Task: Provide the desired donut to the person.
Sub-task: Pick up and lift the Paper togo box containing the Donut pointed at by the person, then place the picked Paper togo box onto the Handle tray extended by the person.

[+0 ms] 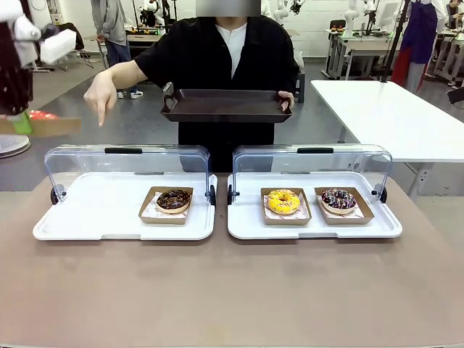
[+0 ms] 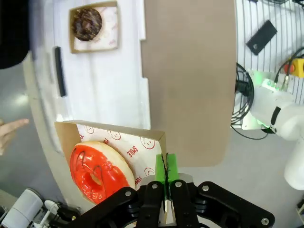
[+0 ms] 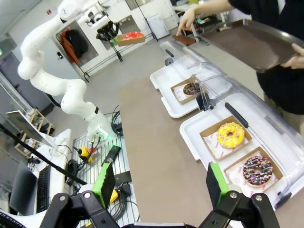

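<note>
**Q:** Front view. Where is the donut?

**A:** The red donut (image 1: pixel 41 114) sits in its paper tray (image 1: pixel 52 127). My left fingers (image 1: pixel 22 123) pinch the tray high off the tabletop (image 1: pixel 217 290), at the left. The person (image 1: pixel 217 51) points downward with one hand (image 1: pixel 101 93). The other hand holds a brown tray (image 1: pixel 226 106) out level, and I judge it is offered to receive the donut.

**Q:** Left wrist view?

**A:** My left fingers (image 2: pixel 166 168) are fully closed on the paper tray's (image 2: pixel 142 142) rim only, so the glaze goes untouched. A chocolate donut (image 2: pixel 86 23) lies in the white case (image 2: pixel 109 85) below.

**Q:** Right wrist view?

**A:** My right fingers (image 3: pixel 105 184) stand wide apart and hold nothing. They hang over my own side, clear of the left arm's path, I judge. The yellow donut (image 3: pixel 230 134) and the sprinkled donut (image 3: pixel 258 170) lie in the near case (image 3: pixel 190 129), its lid up.
</note>
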